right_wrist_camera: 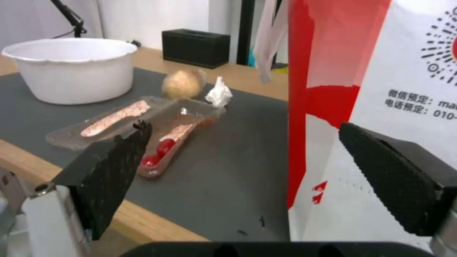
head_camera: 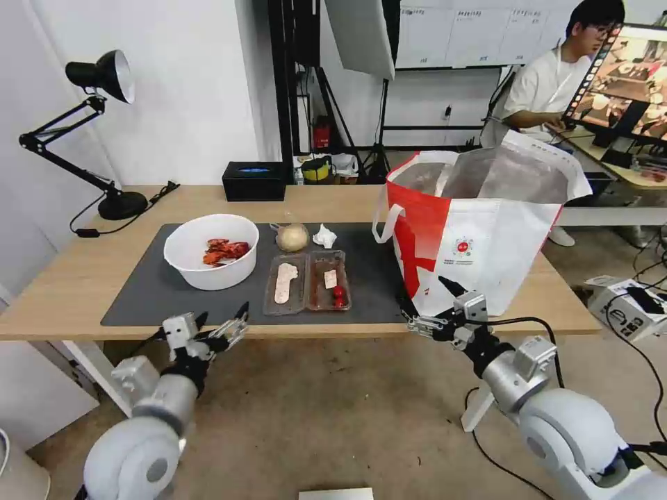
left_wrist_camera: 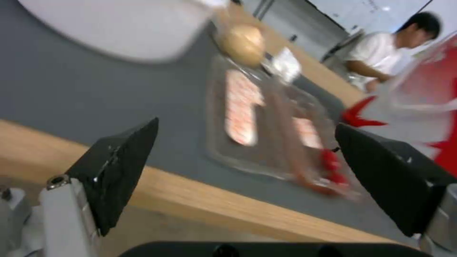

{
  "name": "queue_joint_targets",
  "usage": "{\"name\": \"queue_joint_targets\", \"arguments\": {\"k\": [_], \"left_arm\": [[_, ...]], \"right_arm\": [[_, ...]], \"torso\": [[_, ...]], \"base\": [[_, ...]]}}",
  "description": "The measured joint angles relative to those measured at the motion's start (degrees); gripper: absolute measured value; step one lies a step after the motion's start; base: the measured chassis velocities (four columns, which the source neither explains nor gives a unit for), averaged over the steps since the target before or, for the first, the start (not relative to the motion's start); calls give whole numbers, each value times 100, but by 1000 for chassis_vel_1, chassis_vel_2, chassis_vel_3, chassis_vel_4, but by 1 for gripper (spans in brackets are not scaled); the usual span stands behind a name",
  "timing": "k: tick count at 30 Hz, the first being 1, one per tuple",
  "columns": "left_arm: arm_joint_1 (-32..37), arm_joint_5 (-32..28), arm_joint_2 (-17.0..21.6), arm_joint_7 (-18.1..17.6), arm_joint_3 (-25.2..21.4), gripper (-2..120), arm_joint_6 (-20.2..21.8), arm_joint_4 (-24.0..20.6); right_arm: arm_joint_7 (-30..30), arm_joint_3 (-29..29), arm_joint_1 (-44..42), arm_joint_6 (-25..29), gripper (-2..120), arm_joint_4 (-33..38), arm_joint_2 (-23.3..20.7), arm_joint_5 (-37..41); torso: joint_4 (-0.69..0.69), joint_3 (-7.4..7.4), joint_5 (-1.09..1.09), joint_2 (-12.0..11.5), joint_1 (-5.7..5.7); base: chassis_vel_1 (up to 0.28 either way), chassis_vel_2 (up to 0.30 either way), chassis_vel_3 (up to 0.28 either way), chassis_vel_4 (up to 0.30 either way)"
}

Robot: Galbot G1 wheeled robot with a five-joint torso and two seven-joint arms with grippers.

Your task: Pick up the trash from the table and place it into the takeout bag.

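On the left, the left gripper (head_camera: 221,325) hangs just off the near edge of the table (head_camera: 62,292), jaws wide and holding nothing. Beyond it on the dark mat (head_camera: 139,292) sits the white bowl (head_camera: 210,251) of red shell scraps, and to the right of that the clear two-part tray (head_camera: 306,282), its long axis running away from the robot, so a near short end faces the jaws. Behind the tray lie the small bag with the beige lump (head_camera: 292,237) and the crumpled tissue (head_camera: 324,236). The tray looks closest to the left gripper (slightly up and right of it), making that arm the likelier one to reach. Further right stands the takeout bag (head_camera: 479,236), mouth open, and the right gripper (head_camera: 434,305) hovers against its lower front, jaws also wide and empty.
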Motion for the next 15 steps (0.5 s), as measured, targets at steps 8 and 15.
{"name": "queue_joint_targets", "arguments": {"k": [8, 15], "left_arm": [[-350, -2047, -8, -832, 107, 100, 285, -272], [-557, -2455, -86, -987, 294, 100, 250, -163]], "right_arm": [[0, -14, -82, 10, 100, -45, 69, -57], [-1, -71, -101, 12, 100, -63, 117, -102]], "torso": [[0, 0, 1, 0, 0], [0, 0, 1, 0, 0]], "base": [[0, 0, 0, 0], [0, 0, 0, 0]]}}
